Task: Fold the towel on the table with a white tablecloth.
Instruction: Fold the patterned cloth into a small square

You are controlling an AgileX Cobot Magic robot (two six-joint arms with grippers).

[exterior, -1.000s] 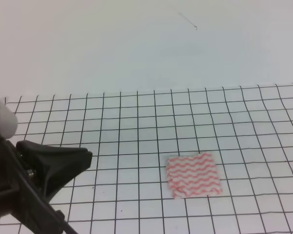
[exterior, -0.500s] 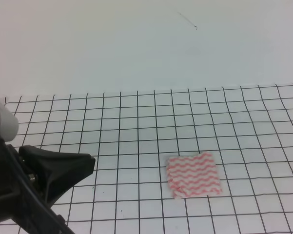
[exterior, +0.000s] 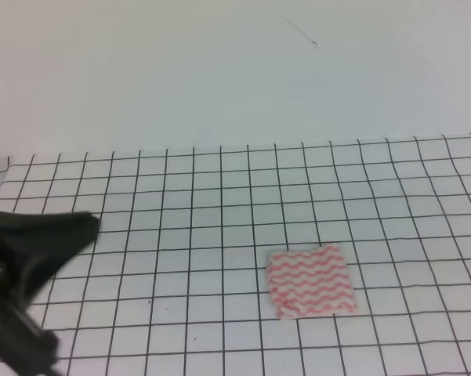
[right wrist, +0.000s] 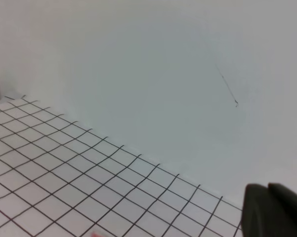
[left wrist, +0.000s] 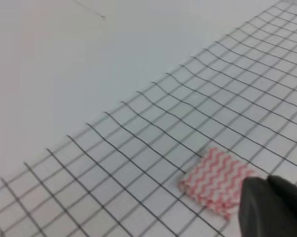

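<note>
The towel, white with pink wavy stripes, lies flat as a small square on the white tablecloth with its black grid, right of the middle. My left gripper hangs dark at the left edge, well to the left of the towel and apart from it. In the left wrist view the towel lies just beyond the left gripper, whose two dark fingers meet at a thin seam with nothing held. The right gripper looks the same over the tablecloth; it is out of the high view.
A plain white surface rises behind the far edge of the grid cloth, marked by a thin dark scratch. The table shows only as the grid cloth around the towel.
My left arm has pulled back to the left and lower in the high view, away from the towel. The towel has not moved.
</note>
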